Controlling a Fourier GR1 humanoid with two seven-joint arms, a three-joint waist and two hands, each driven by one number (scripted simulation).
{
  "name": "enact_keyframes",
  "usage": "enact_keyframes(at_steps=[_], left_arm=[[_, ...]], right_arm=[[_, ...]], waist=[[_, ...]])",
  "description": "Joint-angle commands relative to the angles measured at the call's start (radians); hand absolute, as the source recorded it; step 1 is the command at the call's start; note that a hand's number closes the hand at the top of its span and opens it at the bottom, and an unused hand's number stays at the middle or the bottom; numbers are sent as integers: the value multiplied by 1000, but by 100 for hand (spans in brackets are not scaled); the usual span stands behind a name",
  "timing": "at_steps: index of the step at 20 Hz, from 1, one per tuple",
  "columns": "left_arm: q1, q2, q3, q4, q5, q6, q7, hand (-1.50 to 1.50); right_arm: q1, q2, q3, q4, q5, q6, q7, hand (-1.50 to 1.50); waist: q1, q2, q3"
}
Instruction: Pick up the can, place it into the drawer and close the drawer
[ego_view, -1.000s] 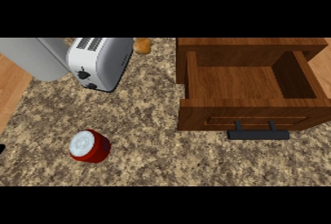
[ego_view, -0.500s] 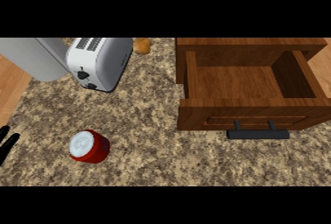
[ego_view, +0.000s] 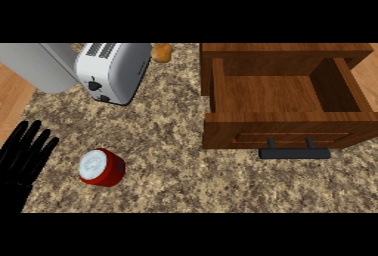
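A red can (ego_view: 102, 167) with a pale silver lid lies tilted on the speckled counter (ego_view: 170, 150) at the lower left. My left hand (ego_view: 22, 160) shows at the left edge, fingers straight and pointing up, just left of the can and apart from it. The wooden drawer (ego_view: 288, 120) stands pulled open at the upper right, its inside bare, with a dark handle (ego_view: 294, 152) on its front. My right hand is out of sight.
A white toaster (ego_view: 112, 70) stands at the upper left beside a grey appliance (ego_view: 40, 65). A small orange-brown item (ego_view: 162, 52) lies at the counter's far edge. Wood floor (ego_view: 11, 100) shows past the counter's left edge.
My left hand has risen into view at the left edge, from a sliver of fingertips to most of the hand beside the can. The can and drawer have not moved.
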Motion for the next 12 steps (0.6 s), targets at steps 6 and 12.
enact_keyframes(at_steps=[6, 12], left_arm=[[-18, -55, -45, 230, -171, -28, -210, -150], [-6, -53, -45, 270, -207, -10, -242, -150]], right_arm=[[-5, 54, -39, 1, 14, 46, 1, -150], [0, 54, -90, -11, -20, 85, 46, -150]], waist=[[2, 0, 0], [4, 0, 0]])
